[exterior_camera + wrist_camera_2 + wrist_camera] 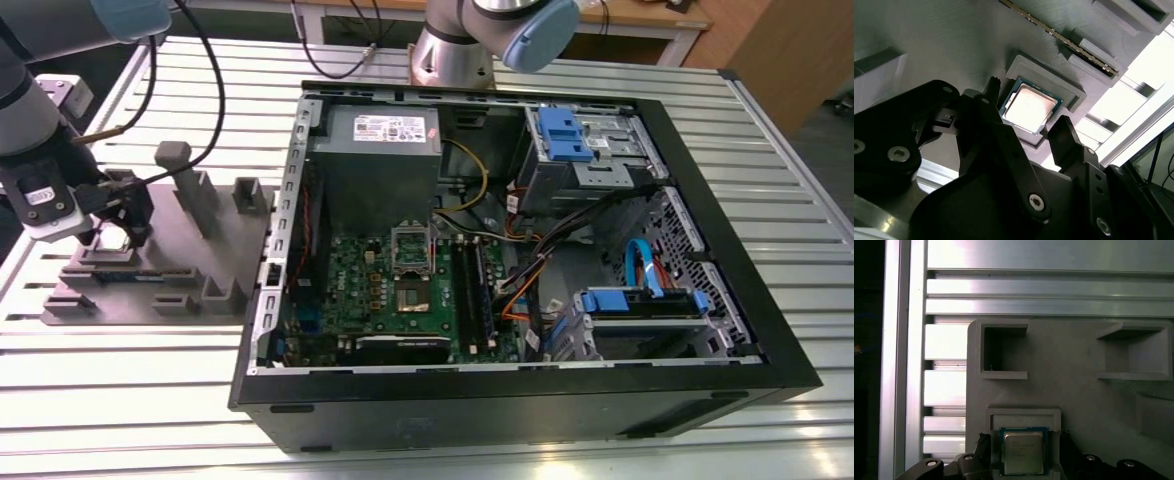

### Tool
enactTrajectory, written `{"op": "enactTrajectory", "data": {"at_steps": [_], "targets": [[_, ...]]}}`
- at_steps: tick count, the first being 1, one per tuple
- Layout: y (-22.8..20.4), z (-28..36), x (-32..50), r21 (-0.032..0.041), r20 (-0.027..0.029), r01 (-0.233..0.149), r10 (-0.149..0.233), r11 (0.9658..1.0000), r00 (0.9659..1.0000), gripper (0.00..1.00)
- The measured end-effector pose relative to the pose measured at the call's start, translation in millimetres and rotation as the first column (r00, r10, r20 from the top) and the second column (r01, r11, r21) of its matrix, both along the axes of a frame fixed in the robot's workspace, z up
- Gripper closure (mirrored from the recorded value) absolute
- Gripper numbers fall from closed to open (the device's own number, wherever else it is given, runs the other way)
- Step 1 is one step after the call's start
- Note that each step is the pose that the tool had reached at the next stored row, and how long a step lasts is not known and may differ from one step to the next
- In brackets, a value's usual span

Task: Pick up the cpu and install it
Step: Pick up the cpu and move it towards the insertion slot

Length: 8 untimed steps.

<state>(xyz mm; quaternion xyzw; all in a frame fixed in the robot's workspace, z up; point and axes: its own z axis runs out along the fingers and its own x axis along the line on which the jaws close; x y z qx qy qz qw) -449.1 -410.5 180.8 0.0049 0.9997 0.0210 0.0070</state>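
Cpu point(1030, 107) lies flat, shiny top up, in raised square nest of grey fixture plate point(200, 262), near plate's edge toward exterior view's left. Plate sits on slatted tabletop point(134, 400), just beside open computer case point(507, 410). Gripper point(1028, 102) hangs right over chip, jaws spread wide, one finger point(1064, 132) on each side of it, holding nothing. Whether pads touch chip's edges, cannot tell. Green motherboard point(400, 310) inside case, well apart from chip.

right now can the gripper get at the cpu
Likely yes: the gripper sits just over the cpu, jaws open on either side, and nothing covers it in its grey holder.
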Motion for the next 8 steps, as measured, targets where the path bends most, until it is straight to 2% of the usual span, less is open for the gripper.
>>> {"op": "enactTrajectory", "data": {"at_steps": [5, 6, 8], "targets": [[0.0, 0.0, -0.1, -0.0001, 0.0001, 0.000, 0.000, 1.0000, 1.0000, 0.36], [0.0, 0.0, -0.1, 0.0000, 0.0001, 0.000, 0.000, 1.0000, 1.0000, 0.43], [0.0, 0.1, -0.1, 0.0000, 0.0002, 0.000, 0.000, 1.0000, 1.0000, 0.43]]}}
